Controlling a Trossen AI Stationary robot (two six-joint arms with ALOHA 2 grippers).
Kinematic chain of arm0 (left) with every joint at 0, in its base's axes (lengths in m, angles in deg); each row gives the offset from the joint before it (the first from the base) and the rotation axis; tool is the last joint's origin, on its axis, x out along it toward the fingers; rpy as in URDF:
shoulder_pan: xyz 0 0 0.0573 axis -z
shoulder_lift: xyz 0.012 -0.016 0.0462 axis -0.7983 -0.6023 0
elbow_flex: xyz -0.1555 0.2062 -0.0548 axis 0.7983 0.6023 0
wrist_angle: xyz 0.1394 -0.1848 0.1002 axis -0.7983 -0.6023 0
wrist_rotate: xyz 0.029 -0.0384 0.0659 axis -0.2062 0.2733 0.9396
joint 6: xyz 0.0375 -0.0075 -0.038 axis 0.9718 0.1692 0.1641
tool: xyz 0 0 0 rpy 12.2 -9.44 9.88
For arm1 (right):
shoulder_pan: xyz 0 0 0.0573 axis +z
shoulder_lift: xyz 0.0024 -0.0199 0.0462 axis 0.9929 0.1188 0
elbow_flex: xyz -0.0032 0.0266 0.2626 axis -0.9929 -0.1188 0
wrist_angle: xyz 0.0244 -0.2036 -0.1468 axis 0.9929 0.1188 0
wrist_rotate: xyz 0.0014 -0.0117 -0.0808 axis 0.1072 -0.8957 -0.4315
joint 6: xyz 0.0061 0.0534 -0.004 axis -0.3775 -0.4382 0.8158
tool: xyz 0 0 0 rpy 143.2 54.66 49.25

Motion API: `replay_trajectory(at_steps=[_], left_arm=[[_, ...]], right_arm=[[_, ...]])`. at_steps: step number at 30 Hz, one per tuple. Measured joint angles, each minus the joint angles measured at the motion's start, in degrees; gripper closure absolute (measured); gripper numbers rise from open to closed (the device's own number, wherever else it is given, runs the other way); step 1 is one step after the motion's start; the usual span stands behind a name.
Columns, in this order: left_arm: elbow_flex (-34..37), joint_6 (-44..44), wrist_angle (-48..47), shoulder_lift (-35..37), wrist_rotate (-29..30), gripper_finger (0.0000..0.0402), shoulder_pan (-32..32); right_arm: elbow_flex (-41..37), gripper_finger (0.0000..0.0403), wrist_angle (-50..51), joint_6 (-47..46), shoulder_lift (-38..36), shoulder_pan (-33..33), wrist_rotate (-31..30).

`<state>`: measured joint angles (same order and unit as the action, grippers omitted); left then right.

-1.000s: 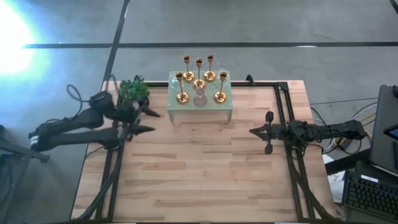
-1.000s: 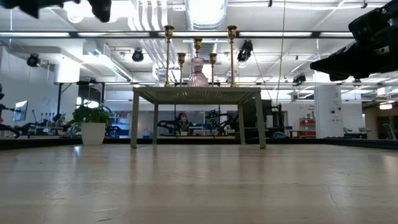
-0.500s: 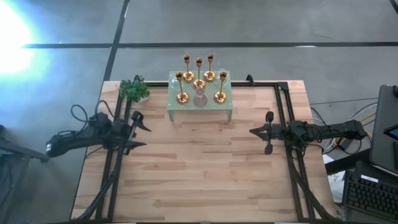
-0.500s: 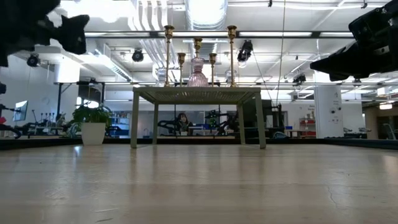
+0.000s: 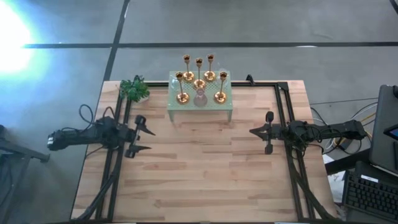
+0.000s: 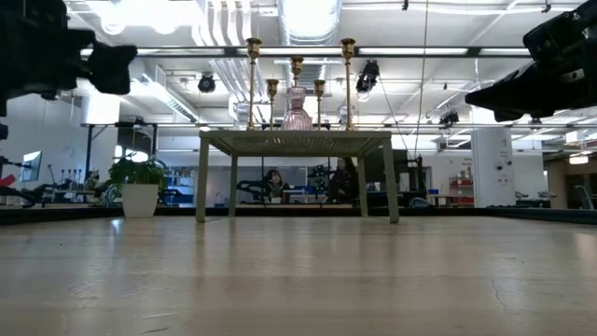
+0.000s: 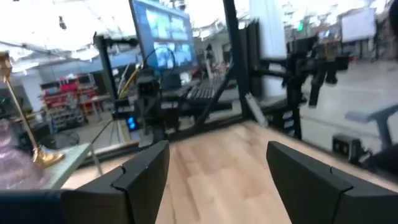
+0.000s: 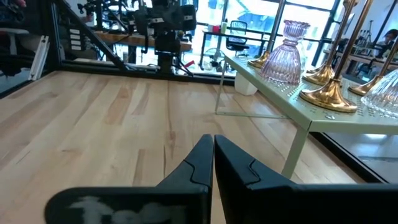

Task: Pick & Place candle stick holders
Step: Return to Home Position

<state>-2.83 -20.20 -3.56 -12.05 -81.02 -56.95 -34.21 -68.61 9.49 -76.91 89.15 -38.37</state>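
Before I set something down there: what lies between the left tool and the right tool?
Nothing: the high view shows only bare table between the open left tool and the shut right tool.

Bright glare on floor well behind left gripper fingers; ceiling lights backlight low view; L wrist view blurry past fingers.

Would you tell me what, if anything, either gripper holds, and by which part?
Nothing is held: the left gripper is open and empty, the right gripper shut on nothing.
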Motion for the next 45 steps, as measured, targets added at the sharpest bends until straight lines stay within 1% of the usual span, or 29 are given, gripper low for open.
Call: replay_trajectory(at_steps=[3,11,19,37,42,45], left_arm=[[0.01,2.18,-3.32,0.0,0.48,0.0128,0.03],[0.06,6.04,-3.65,0.0,0.69,0.0128,0.09],[0.08,0.56,-3.5,-0.15,0.69,0.0128,0.07],[0.17,0.3,-3.72,-0.15,0.71,0.0128,0.07],[0.17,0.3,-3.74,-0.15,0.71,0.0128,0.07],[0.17,0.3,-3.72,-0.15,0.71,0.0128,0.07]], right_arm=[[0.0,0.0394,0.0,0.05,0.02,0.0,0.0],[0.0,0.0394,0.0,0.09,0.07,0.0,0.0],[0.0,0.0394,0.0,0.12,0.07,0.0,0.01],[0.0,0.0394,0.0,0.14,0.02,0.0,-0.01],[0.0,0.0394,0.0,5.16,-0.42,-0.02,-0.34],[0.0,0.0394,0.07,5.38,-1.54,-0.04,-0.28]])
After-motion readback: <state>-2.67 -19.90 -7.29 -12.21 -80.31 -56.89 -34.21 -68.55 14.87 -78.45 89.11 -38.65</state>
